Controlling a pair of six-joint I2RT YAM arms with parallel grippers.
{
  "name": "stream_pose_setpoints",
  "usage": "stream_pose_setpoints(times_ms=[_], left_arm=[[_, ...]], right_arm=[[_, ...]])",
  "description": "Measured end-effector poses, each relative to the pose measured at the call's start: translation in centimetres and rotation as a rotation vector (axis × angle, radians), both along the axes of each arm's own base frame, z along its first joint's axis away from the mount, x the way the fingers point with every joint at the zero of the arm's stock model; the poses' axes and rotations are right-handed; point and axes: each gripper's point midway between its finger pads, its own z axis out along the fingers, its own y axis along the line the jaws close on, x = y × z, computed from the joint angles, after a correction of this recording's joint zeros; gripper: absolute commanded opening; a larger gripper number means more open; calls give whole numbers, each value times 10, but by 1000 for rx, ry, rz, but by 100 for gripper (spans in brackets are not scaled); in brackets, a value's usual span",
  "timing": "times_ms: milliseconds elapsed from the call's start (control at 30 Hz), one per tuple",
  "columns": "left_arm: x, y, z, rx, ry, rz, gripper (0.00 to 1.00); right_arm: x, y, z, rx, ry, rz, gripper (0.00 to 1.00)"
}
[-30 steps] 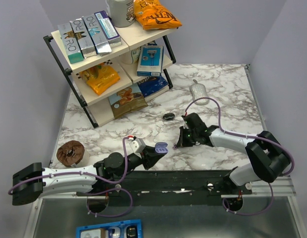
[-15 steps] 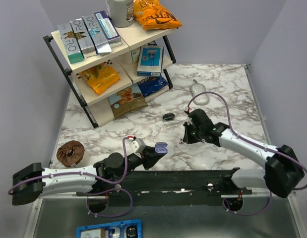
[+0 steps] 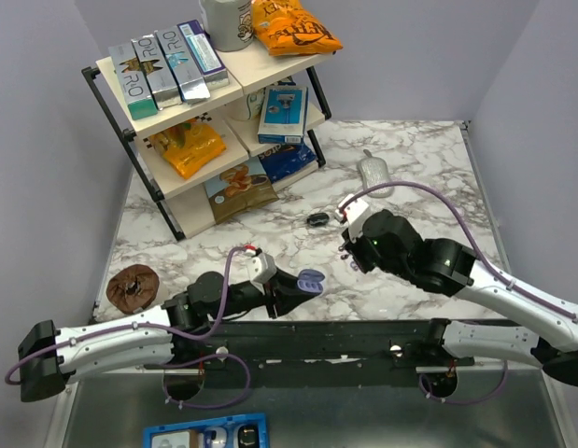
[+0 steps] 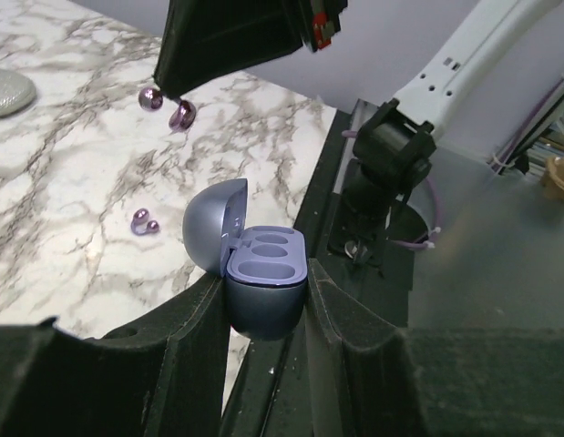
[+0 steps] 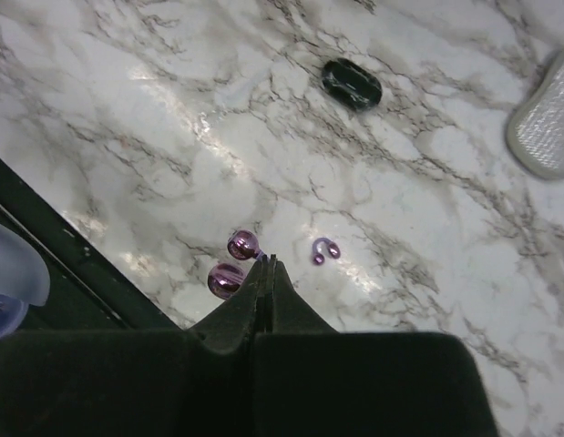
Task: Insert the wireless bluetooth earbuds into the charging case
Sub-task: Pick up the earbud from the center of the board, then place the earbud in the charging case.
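Observation:
My left gripper (image 4: 266,305) is shut on the base of the periwinkle charging case (image 4: 263,287), held upright with its lid open and its sockets bare. In the top view the case (image 3: 310,279) sits at the left gripper's (image 3: 301,287) tip, over the table's near edge. My right gripper (image 5: 269,262) is shut, pinching a translucent purple earbud (image 5: 234,264) by its thin link. From the left wrist view this earbud (image 4: 169,103) hangs at the right fingertips, above the marble. A second purple earbud (image 5: 325,249) lies loose on the table, to the right of the case (image 4: 143,221).
A glossy black oval object (image 3: 317,220) and a grey-white mesh piece (image 3: 374,172) lie further back. A three-tier shelf rack (image 3: 204,121) of boxes and snack bags fills the back left. A brown ring-shaped item (image 3: 133,287) sits at the near left. A black rail (image 3: 363,341) edges the table.
My right gripper has risen off the marble and drawn back toward the black oval, carrying the purple earbud. The left arm has shifted slightly right with the case.

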Motion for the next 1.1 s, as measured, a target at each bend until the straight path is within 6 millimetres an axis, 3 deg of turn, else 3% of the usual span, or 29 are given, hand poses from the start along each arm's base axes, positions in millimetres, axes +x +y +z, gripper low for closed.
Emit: stream_pose_setpoints(times_ms=[133,300,500,700,1100], left_arm=[[4,-1,15,-5,9,-67,0],[19,0,19,28,59,-124,0],[24,-11,24,68,116,-256,0],[19,-24,11,115,186,-386,0],[17,-33,3,128,199,-462,0]], right_arm=[[-8,-9,3,-135,-84,41,1],[-14,-19,15,-242,-185,68,1],[-24,-23,38,-246,-297,108,1],[-39,-15,53,-211,-395,180,1],[-51,11,37,-268,-464,273,1]])
